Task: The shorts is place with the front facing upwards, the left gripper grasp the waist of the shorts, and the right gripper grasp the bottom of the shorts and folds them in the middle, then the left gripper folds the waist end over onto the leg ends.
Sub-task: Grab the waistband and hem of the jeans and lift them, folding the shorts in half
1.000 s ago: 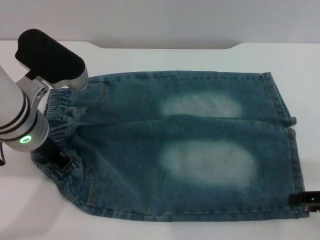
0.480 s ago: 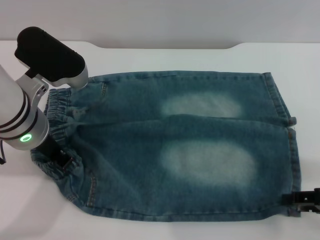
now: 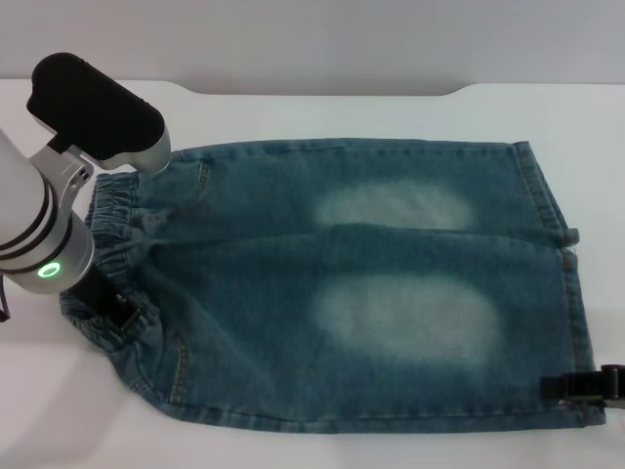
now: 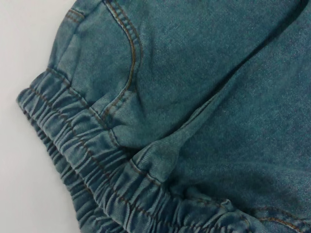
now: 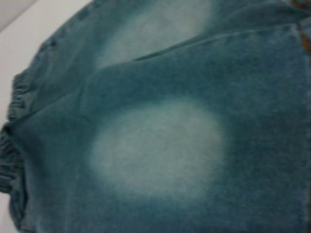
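One pair of denim shorts [image 3: 361, 293] lies flat, front up, on the white table [image 3: 322, 112], long axis running across my head view: gathered end toward the robot's left, leg openings toward its right.

The waist [image 3: 112, 244] sits at the left end, partly under the left arm. The bottom of the shorts [image 3: 571, 283] forms the right edge, both hems straight and flat on the table.

The left gripper [image 3: 112, 311] is down at the near corner of the waist; I read it as pinching the elastic band, though the fingertips are mostly hidden by the arm and bunched cloth.

The right gripper [image 3: 584, 388] is at the near right corner, its black tips lying on the hem of the near leg. I cannot tell whether they have closed on cloth.

Judgement: each claw sits at its own end, both on the near long edge, so the lengthwise fold carries that edge away from the robot onto the far edge.
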Controlling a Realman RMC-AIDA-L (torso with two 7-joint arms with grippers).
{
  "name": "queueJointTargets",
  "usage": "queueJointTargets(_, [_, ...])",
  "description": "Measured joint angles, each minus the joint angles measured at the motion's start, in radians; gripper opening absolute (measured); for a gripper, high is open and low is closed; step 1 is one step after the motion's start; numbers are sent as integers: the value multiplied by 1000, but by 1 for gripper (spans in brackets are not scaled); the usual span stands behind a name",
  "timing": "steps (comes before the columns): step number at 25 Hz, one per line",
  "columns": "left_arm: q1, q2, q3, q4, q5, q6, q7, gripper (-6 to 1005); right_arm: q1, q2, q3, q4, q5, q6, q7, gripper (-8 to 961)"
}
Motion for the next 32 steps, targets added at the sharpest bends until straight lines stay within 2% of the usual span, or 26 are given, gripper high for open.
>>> queueJointTargets(12, [0,1,-4,5,1,0,3,46,3,-6,3,20,-30,-6,45,36])
queueJointTargets(16, [-2,2,-2,9,2,-1,3,46,4,-5,4,84,-77,17,69,184])
queueJointTargets(21, [0,1,-6,3,1,-8,-2,46,0,-6,14,97,-95,19,77,292])
queueJointTargets(32, [-18,1,1,-30,1,-36,-14,47,15,0,6,5,-90,0,61,549])
